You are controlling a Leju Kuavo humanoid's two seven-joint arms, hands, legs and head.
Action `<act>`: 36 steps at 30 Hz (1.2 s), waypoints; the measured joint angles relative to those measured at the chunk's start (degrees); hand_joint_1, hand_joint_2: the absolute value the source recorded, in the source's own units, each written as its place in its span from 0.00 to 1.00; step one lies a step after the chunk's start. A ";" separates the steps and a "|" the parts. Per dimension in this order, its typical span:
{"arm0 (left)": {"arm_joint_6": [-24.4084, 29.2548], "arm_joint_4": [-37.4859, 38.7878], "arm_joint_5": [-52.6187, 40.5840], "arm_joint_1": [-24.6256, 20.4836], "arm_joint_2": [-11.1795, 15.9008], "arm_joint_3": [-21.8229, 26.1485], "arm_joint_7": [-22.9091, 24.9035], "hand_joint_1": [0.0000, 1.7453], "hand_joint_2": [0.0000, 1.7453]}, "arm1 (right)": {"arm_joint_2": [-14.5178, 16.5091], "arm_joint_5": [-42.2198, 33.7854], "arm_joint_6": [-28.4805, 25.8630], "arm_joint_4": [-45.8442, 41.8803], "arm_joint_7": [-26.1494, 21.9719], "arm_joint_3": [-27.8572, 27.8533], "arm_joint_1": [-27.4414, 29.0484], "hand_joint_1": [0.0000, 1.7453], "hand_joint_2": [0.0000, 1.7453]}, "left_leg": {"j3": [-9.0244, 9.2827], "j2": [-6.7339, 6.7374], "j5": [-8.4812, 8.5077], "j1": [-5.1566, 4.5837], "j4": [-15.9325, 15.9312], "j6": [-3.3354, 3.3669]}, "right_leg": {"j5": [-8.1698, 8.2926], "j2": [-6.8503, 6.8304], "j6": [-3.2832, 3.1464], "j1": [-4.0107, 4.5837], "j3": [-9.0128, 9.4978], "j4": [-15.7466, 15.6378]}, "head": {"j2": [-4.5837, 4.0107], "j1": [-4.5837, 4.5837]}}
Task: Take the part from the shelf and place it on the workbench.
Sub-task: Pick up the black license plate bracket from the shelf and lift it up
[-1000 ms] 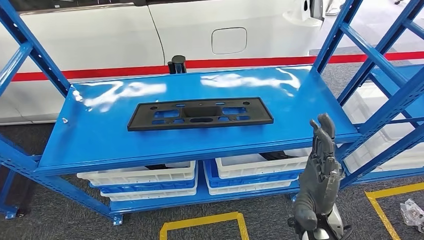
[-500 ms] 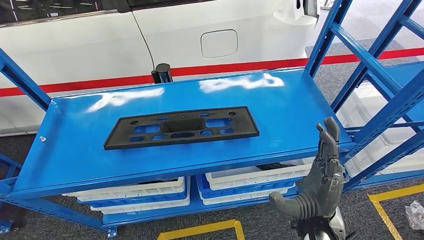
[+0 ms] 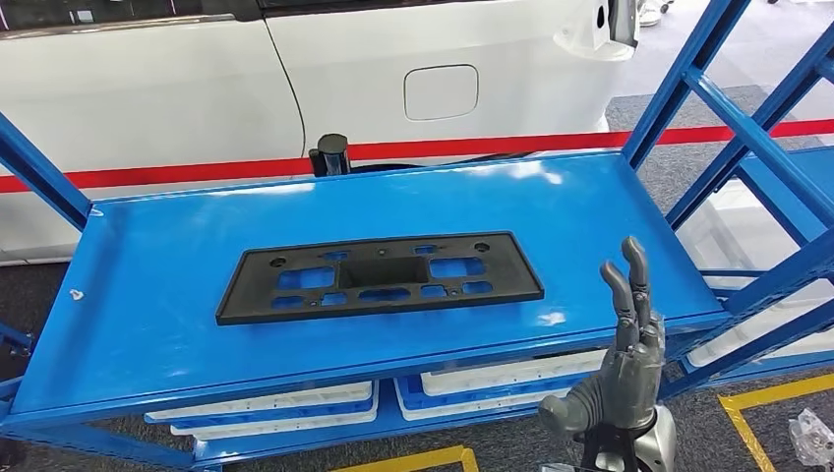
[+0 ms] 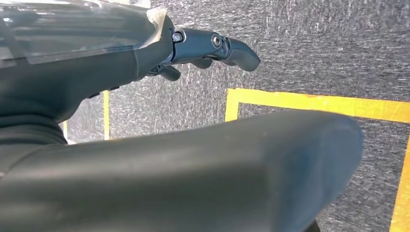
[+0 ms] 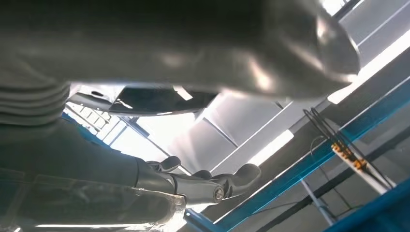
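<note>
Right hand (image 3: 629,366) raised at the shelf's front right edge, fingers straight up and apart, thumb out, holding nothing. Left hand (image 4: 145,53) over grey floor with yellow lines, fingers extended, nothing held. White bins (image 3: 285,403) on the lower level; contents not visible. Blue shelf (image 3: 138,295) top carries the black part (image 3: 379,276), flat, mid-shelf, long axis left to right. White car (image 3: 295,69) behind.

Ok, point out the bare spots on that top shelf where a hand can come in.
The blue shelf is bare on both sides of the black part: a wide patch toward its left end and another toward its right end, near the raised right hand. The strips along the front and back edges are narrower. Below, the white bins crowd the lower level.
</note>
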 joint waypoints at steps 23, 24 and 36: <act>1.00 0.24 -0.03 0.02 -1.68 -0.20 -2.85 0.00 0.00 | -8.07 11.97 10.92 5.82 12.48 3.88 0.40 0.00 0.00 | 2.53 -0.75 -2.31 -0.80 -0.36 -0.76 | 10.03 0.07 -0.79 0.58 3.88 -14.89 | 0.00 -0.06; 1.22 0.24 0.08 0.03 -2.12 -0.20 -3.17 0.00 0.00 | -8.52 12.11 11.03 6.42 12.49 4.33 0.48 0.00 0.00 | 2.53 -0.75 -2.31 -0.83 -0.36 -0.76 | 10.03 0.07 -0.79 0.57 3.90 -14.89 | 0.00 -0.05; 2.48 0.24 -0.19 0.07 -3.66 -0.20 -3.84 0.00 0.00 | -11.85 12.62 10.80 11.06 13.58 7.40 -0.07 0.00 0.00 | 2.54 -0.74 -2.32 -1.14 -0.36 -0.74 | 10.03 0.07 -0.78 0.27 3.93 -14.90 | 0.00 -0.05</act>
